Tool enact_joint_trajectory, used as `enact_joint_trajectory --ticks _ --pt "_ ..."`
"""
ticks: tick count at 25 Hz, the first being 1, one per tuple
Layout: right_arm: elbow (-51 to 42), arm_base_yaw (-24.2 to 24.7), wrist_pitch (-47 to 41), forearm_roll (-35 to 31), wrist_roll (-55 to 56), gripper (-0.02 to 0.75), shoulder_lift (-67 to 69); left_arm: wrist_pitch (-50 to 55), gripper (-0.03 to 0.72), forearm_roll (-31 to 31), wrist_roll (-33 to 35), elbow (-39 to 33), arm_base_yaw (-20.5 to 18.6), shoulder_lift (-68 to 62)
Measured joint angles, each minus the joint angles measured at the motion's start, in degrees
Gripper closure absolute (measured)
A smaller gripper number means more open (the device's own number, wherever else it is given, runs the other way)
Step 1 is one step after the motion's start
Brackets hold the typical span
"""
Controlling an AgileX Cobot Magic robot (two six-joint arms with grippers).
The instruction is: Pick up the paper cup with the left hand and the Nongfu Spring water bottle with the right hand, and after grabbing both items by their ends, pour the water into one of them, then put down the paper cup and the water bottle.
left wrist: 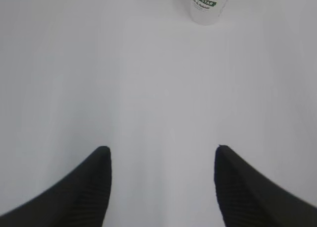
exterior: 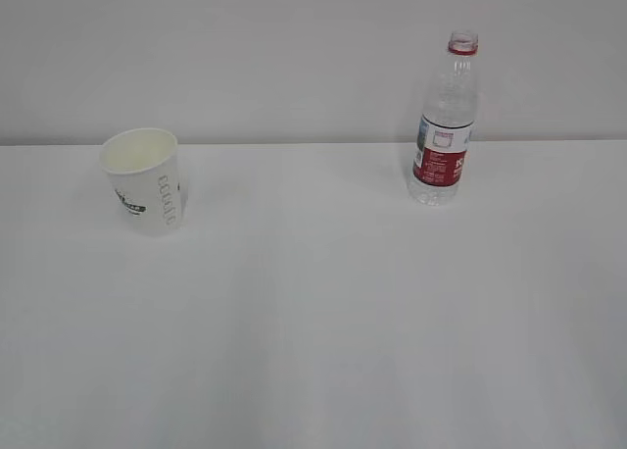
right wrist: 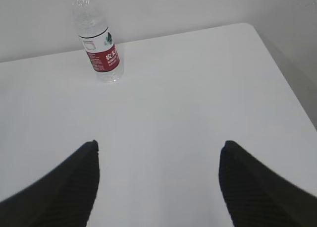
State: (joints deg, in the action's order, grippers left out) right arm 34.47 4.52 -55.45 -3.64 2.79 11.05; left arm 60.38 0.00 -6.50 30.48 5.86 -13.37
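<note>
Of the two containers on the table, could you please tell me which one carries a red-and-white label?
The Nongfu Spring water bottle, tall, clear and uncapped, standing on the right. The paper cup on the left is white with green and grey print.

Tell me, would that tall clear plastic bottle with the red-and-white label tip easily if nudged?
Probably, if pushed high up: the tall clear plastic bottle with the red-and-white label stands upright, much taller than its narrow base. Its thin clear wall would likely dent under a squeeze. With no cap on, tipping could spill whatever water it holds.

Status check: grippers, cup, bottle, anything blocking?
Left gripper open, empty, short of paper cup. Right gripper open, empty, short of water bottle. Both upright on table, uncapped bottle. Nothing in the way.
</note>
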Motion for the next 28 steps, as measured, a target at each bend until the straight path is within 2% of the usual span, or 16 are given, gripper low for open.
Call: enact_joint_trajectory --ticks 7,19,28 --pt "0.0 0.0 2.42 -0.29 -0.25 0.169 1.59 -11.2 0.214 0.85 0.0 0.34 0.0 -2.93" --pt "0.0 0.0 12.26 -0.29 -0.89 0.169 7.08 -21.53 0.221 3.46 0.0 0.34 0.0 -12.24" --pt "0.0 0.0 17.97 0.74 -1.6 0.169 9.49 -29.55 0.225 5.73 0.0 0.34 0.0 -13.36"
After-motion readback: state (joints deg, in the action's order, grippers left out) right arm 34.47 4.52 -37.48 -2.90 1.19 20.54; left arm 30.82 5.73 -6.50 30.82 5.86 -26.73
